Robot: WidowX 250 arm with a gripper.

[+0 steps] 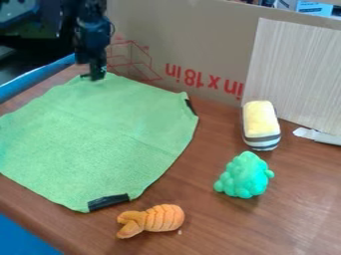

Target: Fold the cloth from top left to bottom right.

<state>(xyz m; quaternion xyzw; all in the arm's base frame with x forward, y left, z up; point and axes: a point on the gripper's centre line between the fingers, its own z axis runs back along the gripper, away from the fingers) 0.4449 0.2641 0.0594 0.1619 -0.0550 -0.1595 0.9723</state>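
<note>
1. One black arm [93, 27] — dark from top to tip — comes in over the far left corner of the bench [303, 204], as the camera looks.
2. Its lower part hangs nearly upright.
3. The black pincer [95, 76] points down at that same corner — low, near the bench's far edge.

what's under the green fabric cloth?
The brown wood-grain table shows along the right and near edges of the green fabric cloth and presumably continues beneath. Anything under the middle is covered; no distinct bulge shows, but that doesn't rule out something flat.
</note>
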